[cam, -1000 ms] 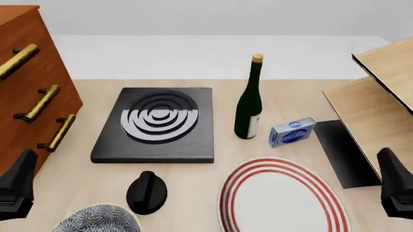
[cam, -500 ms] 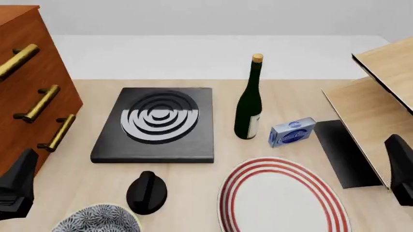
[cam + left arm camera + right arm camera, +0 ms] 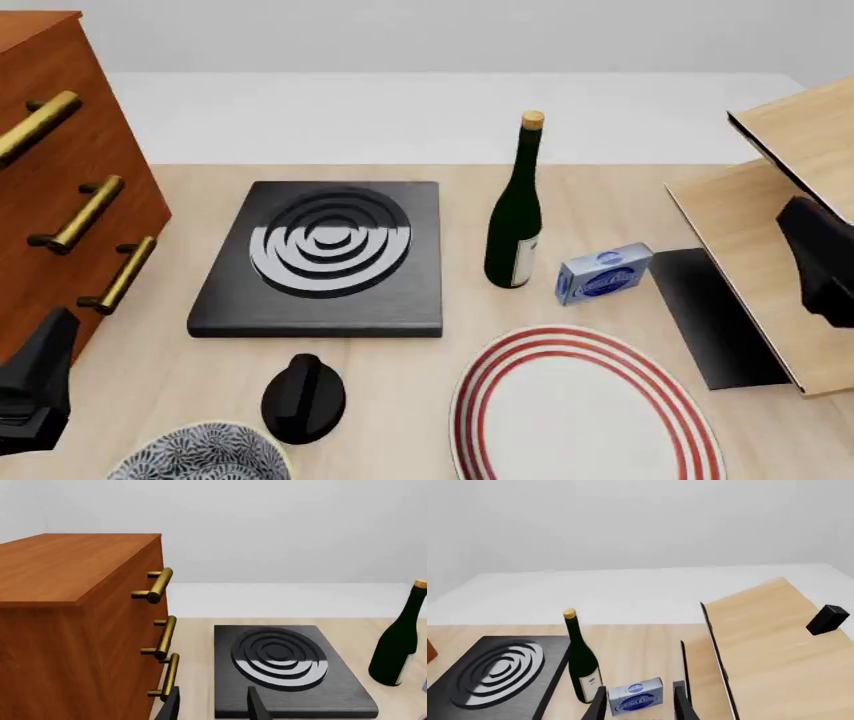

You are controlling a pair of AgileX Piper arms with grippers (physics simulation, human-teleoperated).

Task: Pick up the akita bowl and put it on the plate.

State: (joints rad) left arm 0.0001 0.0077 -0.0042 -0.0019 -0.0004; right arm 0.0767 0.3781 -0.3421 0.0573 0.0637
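Akita bowl [image 3: 200, 455] at counter's near-left edge, beside left end effector [image 3: 34, 385], fingers parted, empty; the nearer arm

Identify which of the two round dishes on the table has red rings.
The plate, large, flat and white with concentric red rings near its rim. The akita bowl is deep, with a blue-grey and white pattern.

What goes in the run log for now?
phase: pre-grasp | bowl: on table, off plate | left gripper: open, empty | right gripper: open, empty

Bright even light, soft shadows, sharp renders
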